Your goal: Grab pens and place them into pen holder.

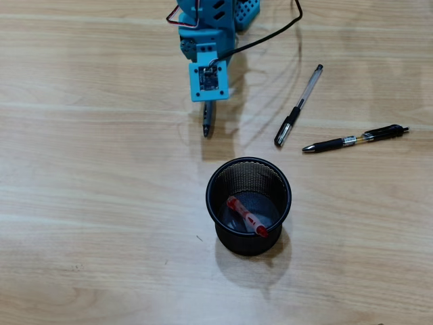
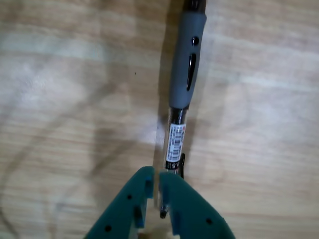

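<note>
In the overhead view, the blue arm (image 1: 206,40) reaches down from the top edge, left of centre, over the wooden table (image 1: 81,203). Below its wrist camera, the tip end of a dark grey pen (image 1: 207,122) sticks out towards the bottom of the picture. The wrist view shows this pen (image 2: 185,74) up close: its grey rubber grip runs up the middle, with a clear section carrying a white barcode label below it. The gripper (image 2: 158,186) enters from the bottom edge, and its two teal fingers (image 2: 137,199) are nearly together, above the lower end of the pen, not yet gripping it. The pen is lying on the table.

Just right of the pen and lower in the overhead view stands the pen holder (image 1: 233,176), a round black mesh cup, upright. Inside it a red pen (image 1: 247,215) lies slanted across the bottom.

Further right, above the cup, a clear pen with a black cap (image 1: 299,107) lies at an angle on the table. Just beside its capped end, a black pen with a silver band (image 1: 355,139) lies nearly level, pointing to the right edge. The two are apart.
</note>
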